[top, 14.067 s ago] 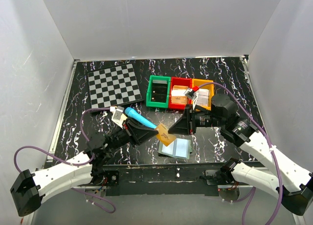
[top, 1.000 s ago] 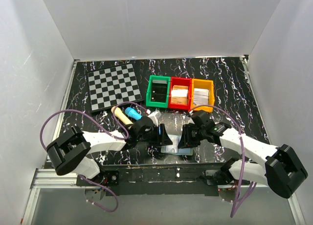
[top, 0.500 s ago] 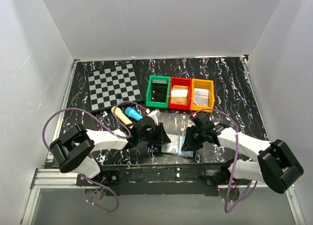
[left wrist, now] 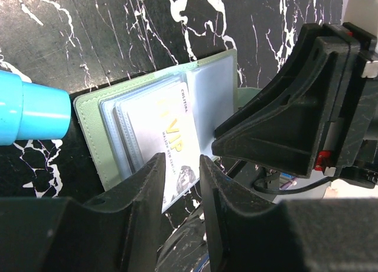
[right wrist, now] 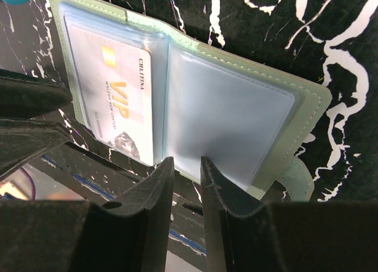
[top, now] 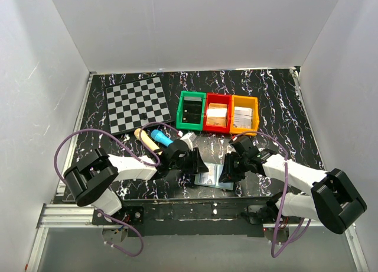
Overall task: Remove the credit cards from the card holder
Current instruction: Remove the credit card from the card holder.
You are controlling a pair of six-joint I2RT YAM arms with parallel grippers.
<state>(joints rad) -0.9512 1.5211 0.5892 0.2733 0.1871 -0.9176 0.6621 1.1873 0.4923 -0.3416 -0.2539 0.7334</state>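
The card holder [top: 217,176] lies open at the table's front edge, grey-green outside with pale blue-grey sleeves [right wrist: 236,115]. A pale credit card [left wrist: 159,130] printed VIP sticks partway out of its left sleeve [right wrist: 118,103] toward the front edge. My left gripper [left wrist: 181,159] hovers over that card's free end, jaws a narrow gap apart, nothing pinched. The right gripper [right wrist: 186,161] is at the near edge of the right panel, jaws likewise slightly apart and empty. From above, the left gripper [top: 201,165] and right gripper [top: 227,170] flank the holder.
A blue cylinder [top: 160,136] and a beige stick [top: 143,138] lie just behind the left gripper. The checkered board [top: 137,103] is at the back left. Green [top: 191,111], red [top: 217,113] and orange [top: 244,115] bins stand behind the holder.
The left jaws have narrowed over the last second, and both grippers have closed in on the holder. Much earlier, the left gripper held a brownish card above the holder.
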